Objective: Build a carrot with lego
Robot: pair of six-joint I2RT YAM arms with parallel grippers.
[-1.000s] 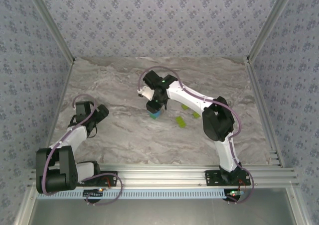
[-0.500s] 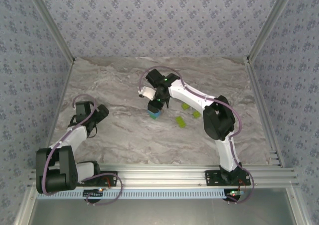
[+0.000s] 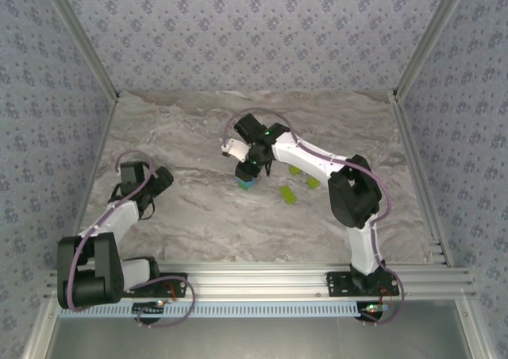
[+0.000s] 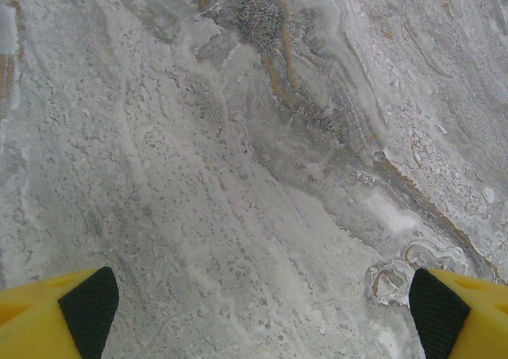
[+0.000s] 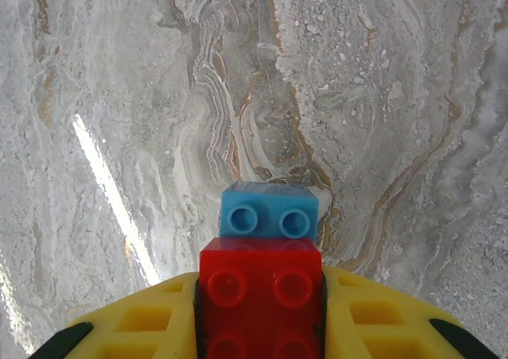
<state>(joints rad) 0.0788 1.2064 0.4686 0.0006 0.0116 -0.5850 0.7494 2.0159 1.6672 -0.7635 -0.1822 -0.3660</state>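
In the right wrist view my right gripper (image 5: pixel 260 315) is shut on a red brick (image 5: pixel 260 287). A light blue brick (image 5: pixel 268 210) is joined to the red brick's far end and sticks out past the yellow fingers (image 5: pixel 143 321). From above, that gripper (image 3: pixel 249 167) hangs low over the middle of the table with the blue brick (image 3: pixel 245 183) under it. Three loose yellow-green bricks (image 3: pixel 288 194) (image 3: pixel 313 183) (image 3: pixel 294 169) lie just to its right. My left gripper (image 3: pixel 151 191) rests at the left, its fingers wide apart over bare marble (image 4: pixel 262 307).
The marble tabletop (image 3: pixel 182 137) is fenced by patterned walls with metal rails at both sides (image 3: pixel 95 160). The aluminium base rail (image 3: pixel 262 278) runs along the near edge. The right arm's elbow (image 3: pixel 349 196) stands just right of the loose bricks.
The right gripper has stayed almost in place with its bricks, its wrist turning a little. The left arm has not moved.
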